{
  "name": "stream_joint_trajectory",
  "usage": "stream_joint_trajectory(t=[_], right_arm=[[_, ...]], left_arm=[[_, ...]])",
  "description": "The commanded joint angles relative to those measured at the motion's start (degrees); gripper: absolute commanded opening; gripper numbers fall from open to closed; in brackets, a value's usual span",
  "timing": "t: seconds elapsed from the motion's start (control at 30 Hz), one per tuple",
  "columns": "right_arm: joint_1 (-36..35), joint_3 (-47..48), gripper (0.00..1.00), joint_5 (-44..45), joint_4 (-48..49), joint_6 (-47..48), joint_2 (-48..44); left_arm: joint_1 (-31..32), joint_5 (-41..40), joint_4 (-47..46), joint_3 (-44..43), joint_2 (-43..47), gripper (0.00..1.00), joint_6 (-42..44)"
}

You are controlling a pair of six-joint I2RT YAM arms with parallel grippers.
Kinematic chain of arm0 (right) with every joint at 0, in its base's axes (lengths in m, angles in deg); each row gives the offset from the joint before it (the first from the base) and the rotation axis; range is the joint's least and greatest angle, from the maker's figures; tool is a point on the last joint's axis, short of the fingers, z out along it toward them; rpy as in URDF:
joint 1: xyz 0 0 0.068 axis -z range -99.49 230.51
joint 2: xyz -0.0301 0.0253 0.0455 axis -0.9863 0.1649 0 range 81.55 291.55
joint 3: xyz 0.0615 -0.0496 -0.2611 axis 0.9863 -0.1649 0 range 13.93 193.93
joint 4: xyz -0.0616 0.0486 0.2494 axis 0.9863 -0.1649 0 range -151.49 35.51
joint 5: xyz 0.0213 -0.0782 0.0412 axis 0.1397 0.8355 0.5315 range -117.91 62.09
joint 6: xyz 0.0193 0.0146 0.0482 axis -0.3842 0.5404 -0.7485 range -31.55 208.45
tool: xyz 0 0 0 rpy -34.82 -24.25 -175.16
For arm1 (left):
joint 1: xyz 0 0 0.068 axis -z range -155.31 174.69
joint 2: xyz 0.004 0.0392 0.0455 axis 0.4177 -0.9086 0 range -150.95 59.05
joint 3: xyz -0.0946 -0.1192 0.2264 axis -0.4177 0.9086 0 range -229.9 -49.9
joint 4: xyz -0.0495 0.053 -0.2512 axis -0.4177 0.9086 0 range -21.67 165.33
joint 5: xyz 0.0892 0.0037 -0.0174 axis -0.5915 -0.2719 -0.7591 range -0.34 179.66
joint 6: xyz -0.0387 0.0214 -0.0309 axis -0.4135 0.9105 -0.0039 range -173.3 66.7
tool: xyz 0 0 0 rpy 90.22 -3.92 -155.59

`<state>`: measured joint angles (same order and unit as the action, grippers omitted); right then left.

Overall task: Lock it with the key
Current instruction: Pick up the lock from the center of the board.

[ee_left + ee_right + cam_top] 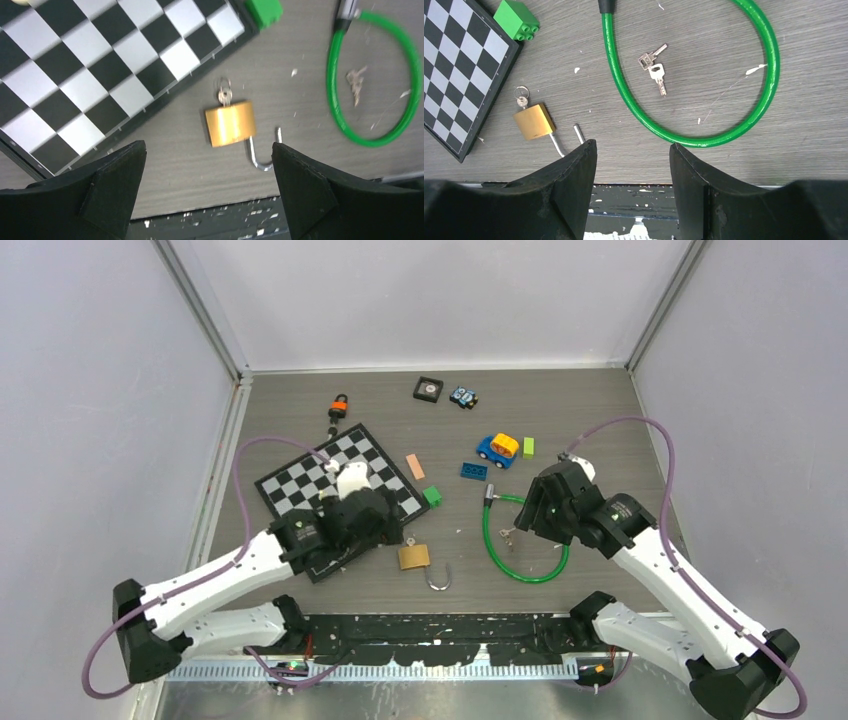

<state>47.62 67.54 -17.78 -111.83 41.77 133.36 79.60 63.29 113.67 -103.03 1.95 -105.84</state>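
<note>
2 grippers hang over the table, neither holding anything. The left gripper (pixel 207 147) has its jaws spread wide well above the table, short of the brass padlock (pixel 230 123). The right gripper (pixel 633 146) is parted too, and empty, over the near edge of the green cable lock (pixel 610 50).

The padlock lies flat on the bare table just beside the chessboard (pixel 75 75). Its shackle (pixel 262 152) is swung open towards the arms, and a key (pixel 225 95) on a small ring sticks out of the far end.

The step in hand looks like the approach to the padlock. To do it well, 1 gripper should pin the brass body by its flat sides. The other can then swing the shackle's free end over its hole and press it home before turning the key. The lock would likely slide on this smooth surface, so it needs steadying first.

Some things are hard to make out — the left wrist view is blurred, so I cannot tell whether the key is fully seated. The right wrist view cuts off the shackle's bend behind a finger. The 2 loose keys (pixel 655 65) inside the cable loop are too small to match to either lock.
</note>
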Motion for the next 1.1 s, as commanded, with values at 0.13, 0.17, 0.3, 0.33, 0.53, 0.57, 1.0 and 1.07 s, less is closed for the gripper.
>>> stream_joint_trajectory(t=[0.13,0.17,0.3,0.33,0.53,0.57,1.0,1.07], right_arm=[[0.10,-3.37,0.60,-5.15,5.63,-2.37,-0.69],[0.10,-3.60,0.60,-5.43,5.65,-2.41,-1.06],[0.10,-3.90,0.60,-5.95,5.52,-2.33,-2.73],[0.06,-3.98,0.60,-5.92,5.52,-2.35,-3.17],[0.10,-5.24,0.60,-5.66,5.37,-2.86,-4.80],[0.09,-5.48,0.61,-5.83,5.33,-3.02,-5.05],[0.10,-5.12,0.60,-5.21,4.24,-1.74,-5.31],[0.10,-5.00,0.60,-5.36,4.05,-1.65,-5.14]], left_arm=[[13.11,-3.97,0.74,0.30,-12.23,1.00,-17.41],[13.54,-4.25,0.68,-0.87,-14.63,1.00,-18.28],[14.55,-7.34,2.49,-7.23,-22.81,1.00,-20.44],[14.57,-7.56,3.74,-8.57,-24.83,1.00,-21.43],[13.55,-3.86,0.51,-10.92,-32.27,1.00,-19.35],[12.84,-1.78,-1.08,-10.19,-33.05,1.00,-19.25],[6.24,0.81,-5.80,-3.68,-34.72,1.00,-19.10],[5.82,1.70,-7.57,-2.74,-35.27,1.00,-19.16]])
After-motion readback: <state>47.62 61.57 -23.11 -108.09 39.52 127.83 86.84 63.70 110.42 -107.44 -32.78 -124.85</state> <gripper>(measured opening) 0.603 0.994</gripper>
